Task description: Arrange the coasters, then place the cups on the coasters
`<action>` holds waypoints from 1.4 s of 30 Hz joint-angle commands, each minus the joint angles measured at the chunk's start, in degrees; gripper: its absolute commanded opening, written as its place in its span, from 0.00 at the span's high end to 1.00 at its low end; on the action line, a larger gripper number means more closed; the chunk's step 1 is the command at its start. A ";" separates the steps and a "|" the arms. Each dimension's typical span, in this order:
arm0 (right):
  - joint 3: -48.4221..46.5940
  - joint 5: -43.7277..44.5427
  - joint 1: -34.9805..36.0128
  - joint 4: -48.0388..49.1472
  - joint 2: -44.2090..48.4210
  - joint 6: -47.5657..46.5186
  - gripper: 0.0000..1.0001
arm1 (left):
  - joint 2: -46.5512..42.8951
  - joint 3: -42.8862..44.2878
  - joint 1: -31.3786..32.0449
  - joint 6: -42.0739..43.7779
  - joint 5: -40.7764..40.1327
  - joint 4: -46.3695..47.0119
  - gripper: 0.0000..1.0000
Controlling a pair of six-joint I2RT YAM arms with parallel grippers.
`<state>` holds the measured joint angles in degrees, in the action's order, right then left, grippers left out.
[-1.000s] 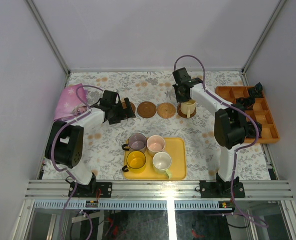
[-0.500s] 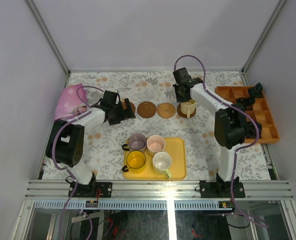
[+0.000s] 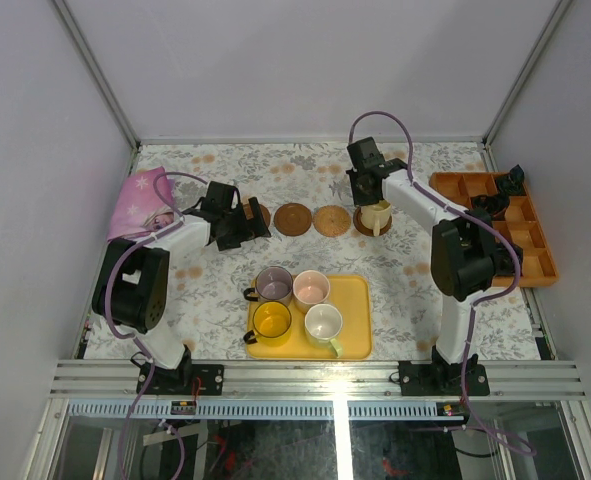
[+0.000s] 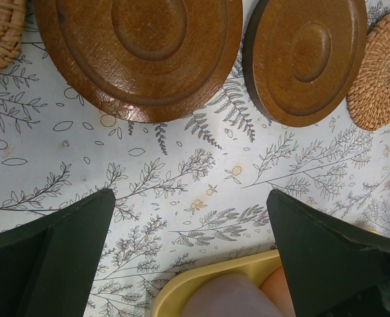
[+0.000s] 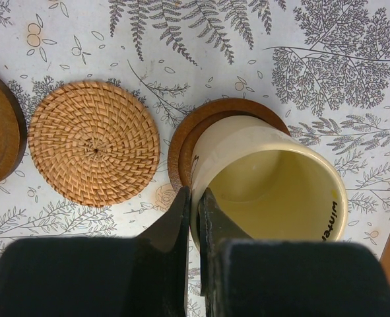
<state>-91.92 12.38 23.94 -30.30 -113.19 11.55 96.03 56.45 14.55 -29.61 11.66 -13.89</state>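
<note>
A: Where's the cream cup (image 5: 267,178)?
B: On a wooden coaster (image 5: 181,139), right under the right tool (image 5: 195,205). That tool pinches the cup's near wall at the rim, one finger inside, one outside, nearly pressed together.
A: Cup fully down?
B: Can't tell. Mouth faces up.
A: Neighbours?
B: Left of that tool is a woven coaster (image 5: 94,142), v. close to the cup's coaster but apart. Further left, the edge of a dark coaster (image 5: 0,129).
A: Left tool (image 4: 191,254)?
B: Spread wide, holding nothing, low over the desk (image 4: 181,172). Ahead of it lie 2 wooden discs, the left disc (image 4: 138,53) and the right disc (image 4: 303,59), side by side w/ a gap.
A: Other cups?
B: 4 on the yellow tray (image 3: 357,300), which is nearer the arm bases than both tools: purple-grey cup (image 3: 273,284), pink cup (image 3: 311,288), yellow cup (image 3: 272,320), white cup (image 3: 323,323) w/ green handle.
A: Anything else?
B: Orange box (image 3: 535,262) off to the right tool's right, pink cloth (image 3: 140,200) to the left tool's left.
</note>
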 commanded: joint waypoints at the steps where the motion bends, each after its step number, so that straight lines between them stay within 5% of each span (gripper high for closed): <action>1: 1.03 -1.00 -0.14 2.95 3.67 0.03 1.00 | 0.80 1.30 0.13 1.30 0.54 1.88 0.00; 33: 0.56 -0.17 -0.17 2.84 3.09 -0.09 1.00 | 1.31 0.59 0.09 1.22 0.65 2.20 0.00; 42: -0.02 0.70 -0.15 2.18 2.71 0.16 0.64 | 1.71 0.82 0.11 1.22 0.92 2.22 0.00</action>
<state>-89.43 11.49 23.92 -27.97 -111.46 11.75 96.99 56.45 14.52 -29.61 11.70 -13.89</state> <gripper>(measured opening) 0.324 0.997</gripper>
